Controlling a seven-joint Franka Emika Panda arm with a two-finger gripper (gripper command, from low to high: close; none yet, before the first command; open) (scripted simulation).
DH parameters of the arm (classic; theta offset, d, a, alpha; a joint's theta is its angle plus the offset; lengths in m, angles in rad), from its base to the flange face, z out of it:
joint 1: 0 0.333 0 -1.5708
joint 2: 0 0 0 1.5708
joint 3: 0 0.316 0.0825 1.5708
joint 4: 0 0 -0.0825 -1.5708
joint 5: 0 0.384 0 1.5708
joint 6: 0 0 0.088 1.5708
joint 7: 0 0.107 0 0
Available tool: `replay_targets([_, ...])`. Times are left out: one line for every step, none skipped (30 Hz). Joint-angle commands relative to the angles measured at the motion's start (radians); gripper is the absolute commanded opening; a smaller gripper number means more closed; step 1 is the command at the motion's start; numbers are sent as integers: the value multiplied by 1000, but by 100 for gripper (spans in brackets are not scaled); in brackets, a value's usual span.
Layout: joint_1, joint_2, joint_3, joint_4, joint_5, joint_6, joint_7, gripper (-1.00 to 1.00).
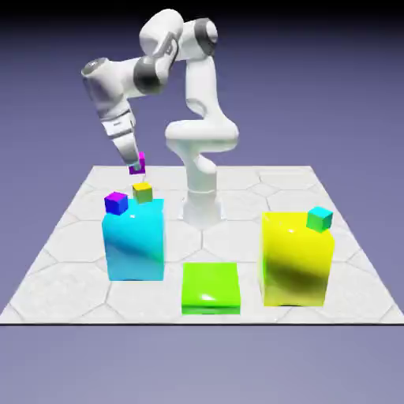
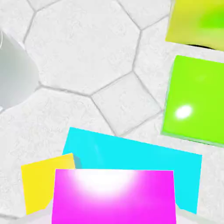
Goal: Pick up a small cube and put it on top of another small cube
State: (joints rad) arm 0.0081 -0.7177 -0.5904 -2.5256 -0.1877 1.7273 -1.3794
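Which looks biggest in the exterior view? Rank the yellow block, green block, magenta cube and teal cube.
1. Yellow block, largest.
2. Green block, lower and flatter.
3. Teal cube and magenta cube, both tiny; the magenta one is partly hidden in the end effector, so unranked.

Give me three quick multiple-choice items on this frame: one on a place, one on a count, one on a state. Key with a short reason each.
1. Where does the tiny teal cube sit?
A. on the yellow block
B. on the flat green block
C. on the table

2. How many tiny cubes rest on the cyan block?
A. none
B. two
C. four

3. What is the gripper doing?
A. open and empty
B. shut on the magenta cube
C. shut on the teal cube

Key: 1 A, it sits at the yellow block's top corner. 2 B, a blue cube with purple top and a yellow cube. 3 B, the magenta cube hangs at the fingertips, above the cyan block.
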Motion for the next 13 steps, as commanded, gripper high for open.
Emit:
replay_targets([-8, -36, 7, -15, -25, -6, 15, -100])
replay_targets([-15, -72, 13, -31, -52, -13, 30, -100])
replay_targets([-41, -76, -15, -50, -45, -14, -10, -100])
replay_targets([-60, -76, -36, -64, -37, -15, -41, -100])
replay_targets([-60, -76, -36, -64, -37, -15, -41, -100])
replay_targets([-62, -69, -48, -100, -47, 28, -42, -100])
replay_targets([-65, -62, -61, -136, -56, 70, -44, -100])
replay_targets([-67, -54, -73, -172, -66, 112, -45, -100])
replay_targets([-70, -47, -85, -209, -75, 155, -46, -100])
replay_targets([-70, -44, -90, -222, -79, 170, -47, -100])
replay_targets([-70, -44, -90, -222, -79, 170, -47, 100])
replay_targets([-70, -44, -90, -222, -79, 170, -47, 100])
replay_targets([-68, -52, -78, -186, -69, 128, -46, 100])
